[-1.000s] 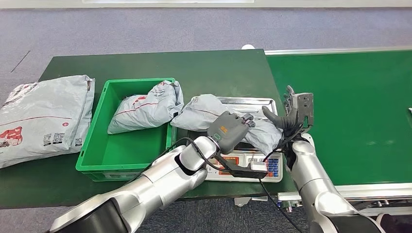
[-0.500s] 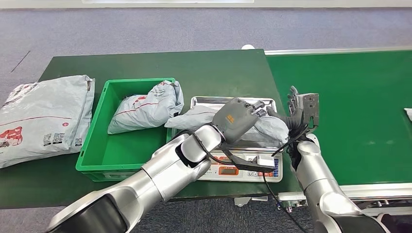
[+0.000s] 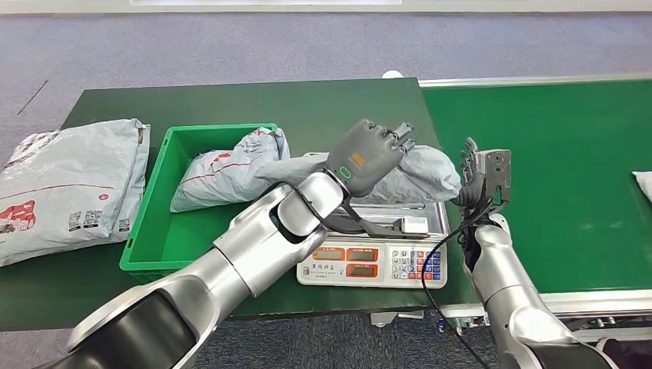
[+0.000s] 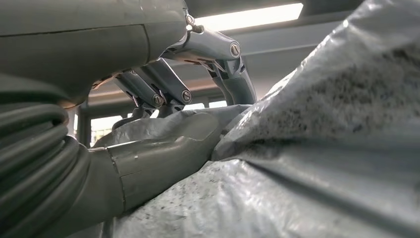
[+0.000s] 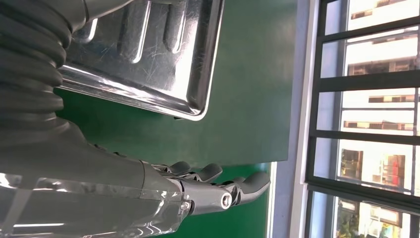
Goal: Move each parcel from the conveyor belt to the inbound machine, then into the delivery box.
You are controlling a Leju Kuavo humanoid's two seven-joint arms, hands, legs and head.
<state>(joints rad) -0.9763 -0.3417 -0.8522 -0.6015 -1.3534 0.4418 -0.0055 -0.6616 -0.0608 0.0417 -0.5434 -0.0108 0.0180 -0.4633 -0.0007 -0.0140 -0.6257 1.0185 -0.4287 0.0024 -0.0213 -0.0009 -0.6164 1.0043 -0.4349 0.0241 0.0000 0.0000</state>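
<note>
My left hand [image 3: 367, 154] grips a grey plastic parcel [image 3: 427, 171] and holds it in the air above the steel tray [image 3: 430, 219] of the weighing scale [image 3: 369, 265]. In the left wrist view the thumb [image 4: 158, 153] presses into the parcel's wrinkled film [image 4: 307, 148], with the fingers [image 4: 198, 54] over it. My right hand [image 3: 483, 175] stands open and upright just right of the scale, holding nothing. Its wrist view shows its fingers [image 5: 208, 191] spread beside the tray [image 5: 163, 54]. The green delivery box [image 3: 154, 223], left of the scale, holds one grey parcel [image 3: 227, 173].
A large grey parcel [image 3: 69, 184] lies on the table left of the box. The green conveyor belt [image 3: 569, 169] runs along the right, and a white parcel corner [image 3: 644, 184] shows at its right edge.
My left hand has lifted the parcel off the scale tray, up and away from me. The right hand has stayed open and drawn slightly right. A white parcel has come further into view on the belt.
</note>
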